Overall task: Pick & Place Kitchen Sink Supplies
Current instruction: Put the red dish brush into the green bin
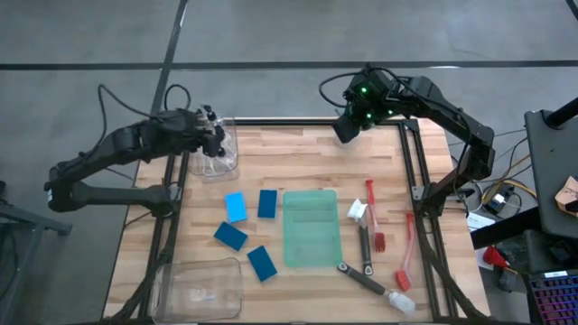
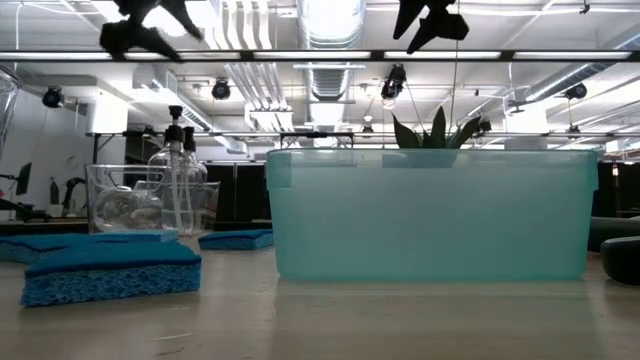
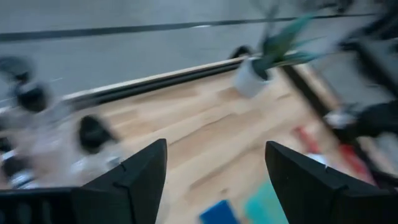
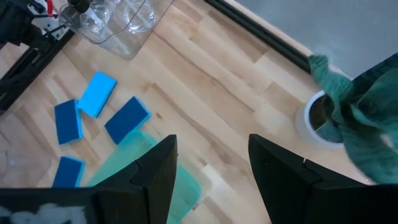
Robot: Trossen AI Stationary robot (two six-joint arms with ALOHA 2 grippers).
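Up at the table's far left corner, the left gripper (image 1: 217,137) hovers over a clear bin (image 1: 219,162) holding the bottles (image 2: 178,180), its fingers (image 3: 134,180) spread apart with nothing between them. Across at the far right, the right gripper (image 1: 347,128) hangs with its fingers (image 4: 155,174) also apart, just above the plant (image 4: 348,106). Four blue sponges (image 1: 236,207) lie loose left of the green bin (image 1: 311,227). Right of it the brushes (image 1: 369,200) are scattered. Another clear bin (image 1: 199,287) sits at the near left.
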